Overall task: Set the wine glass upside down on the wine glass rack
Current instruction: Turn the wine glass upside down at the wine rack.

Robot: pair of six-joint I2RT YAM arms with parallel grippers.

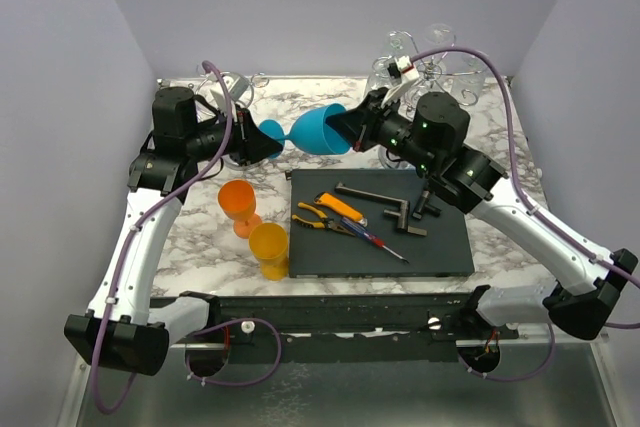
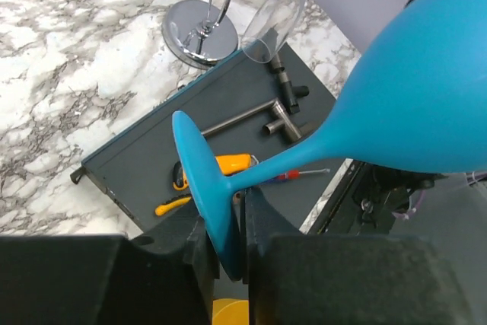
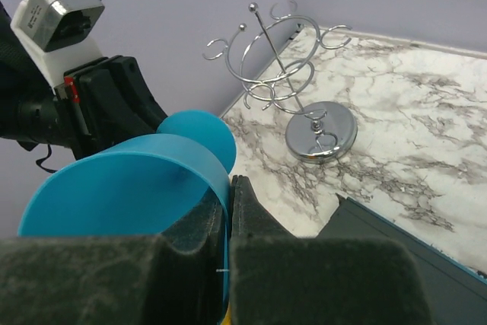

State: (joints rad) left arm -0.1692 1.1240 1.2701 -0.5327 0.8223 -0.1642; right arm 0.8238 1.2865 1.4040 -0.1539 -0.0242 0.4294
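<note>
A: Looking at the blue wine glass (image 1: 318,132): lying or standing?

B: Lying, in the air above the counter (image 1: 205,247), stem level, foot toward the left, bowl mouth toward the right. Touching nothing below.

A: Held how?

B: From both ends. Pinched at the foot disc by the left fingers (image 2: 257,215), one on each side and closed onto it. Pinched at the bowl's rim by the right fingers (image 3: 247,215), closed tight on the wall (one inside the bowl, one outside).

A: Anywhere near a rack?

B: Not on one. Spotting a bare chrome rack (image 3: 321,133) at the left rear corner, apart from the glass, and a second rack (image 2: 183,32) at the right rear with a clear glass (image 2: 270,20) hanging bowl-down. Cannot tell which to use.

A: So how far along?

B: Lifted and shared between both arms, probably mid-handover, judging by the double grip. Left to do: releasing one end, turning the bowl downward, sliding the stem into a hook, letting go.
</note>
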